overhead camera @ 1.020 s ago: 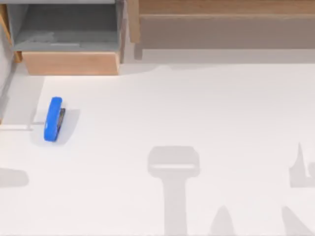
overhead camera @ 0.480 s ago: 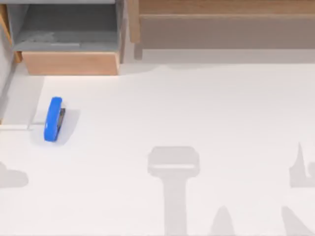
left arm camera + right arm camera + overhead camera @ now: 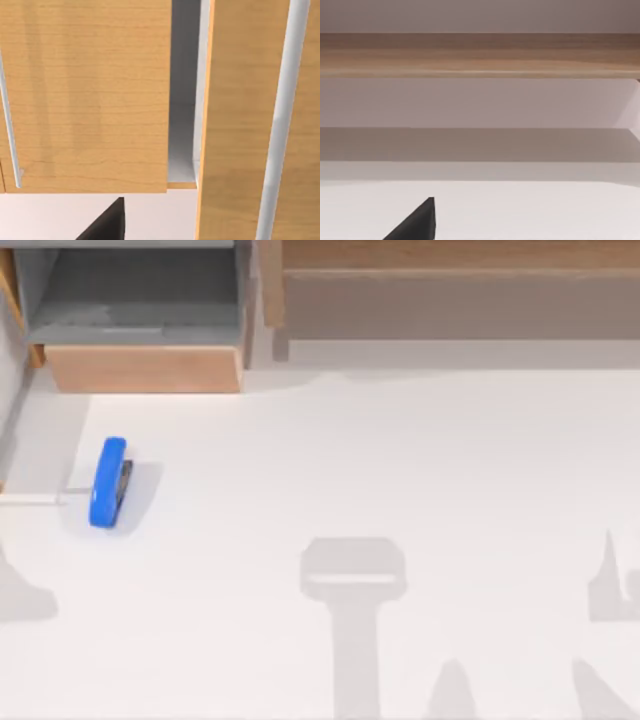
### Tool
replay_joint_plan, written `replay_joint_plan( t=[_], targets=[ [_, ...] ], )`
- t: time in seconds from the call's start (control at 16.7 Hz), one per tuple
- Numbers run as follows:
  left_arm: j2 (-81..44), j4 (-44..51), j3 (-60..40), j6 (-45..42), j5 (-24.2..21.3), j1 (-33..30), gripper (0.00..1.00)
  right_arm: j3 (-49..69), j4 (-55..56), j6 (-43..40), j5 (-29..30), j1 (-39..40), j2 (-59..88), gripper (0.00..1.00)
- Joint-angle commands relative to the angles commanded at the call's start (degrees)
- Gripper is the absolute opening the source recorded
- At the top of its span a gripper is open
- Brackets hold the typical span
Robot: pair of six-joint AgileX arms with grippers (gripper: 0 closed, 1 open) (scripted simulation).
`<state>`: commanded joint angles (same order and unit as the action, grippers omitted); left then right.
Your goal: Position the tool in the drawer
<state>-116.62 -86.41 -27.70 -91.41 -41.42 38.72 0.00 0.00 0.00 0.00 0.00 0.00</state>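
One small change only: at the left edge of the tabletop (image 3: 400, 460), a shifted grey shadow, probably from the left arm. Same place as a second ago for the blue stapler (image 3: 109, 482): on the tabletop, near the open drawer (image 3: 140, 368), not touching it. Left gripper (image 3: 105, 225) before wooden panels (image 3: 85, 100), right gripper (image 3: 415, 222) before the long shelf (image 3: 480, 55). Cannot tell whether fingers released or clenched. Likely only the approach starting, no grasp yet.

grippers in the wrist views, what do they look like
Little of either shows. The left gripper appears as a flat black wedge tapering to a point, matte and unmarked. The right gripper shows the same black pointed wedge. No cables, labels or markings are visible on either.
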Motion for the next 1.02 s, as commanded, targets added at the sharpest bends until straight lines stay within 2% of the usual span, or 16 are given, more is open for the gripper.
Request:
replay_joint_plan(
  t=[0.24, 0.54, 0.78, 1.02],
  targets=[
    [0.1, -0.1, 0.1, 0.0, -0.1, 0.0, 1.00, 0.0, 0.0, 0.0, 0.0, 0.0, 0.0, 1.00],
    [1.3, -2.1, 3.5, -0.2, -2.8, 2.7, 1.00, 0.0, 0.0, 0.0, 0.0, 0.0, 0.0, 1.00],
    [1.0, -2.0, 3.3, -0.2, -2.7, 2.5, 1.00, 0.0, 0.0, 0.0, 0.0, 0.0, 0.0, 1.00],
    [5.7, 3.4, 5.5, 3.8, -4.7, -3.3, 1.00, 0.0, 0.0, 0.0, 0.0, 0.0, 0.0, 1.00]
  ],
)
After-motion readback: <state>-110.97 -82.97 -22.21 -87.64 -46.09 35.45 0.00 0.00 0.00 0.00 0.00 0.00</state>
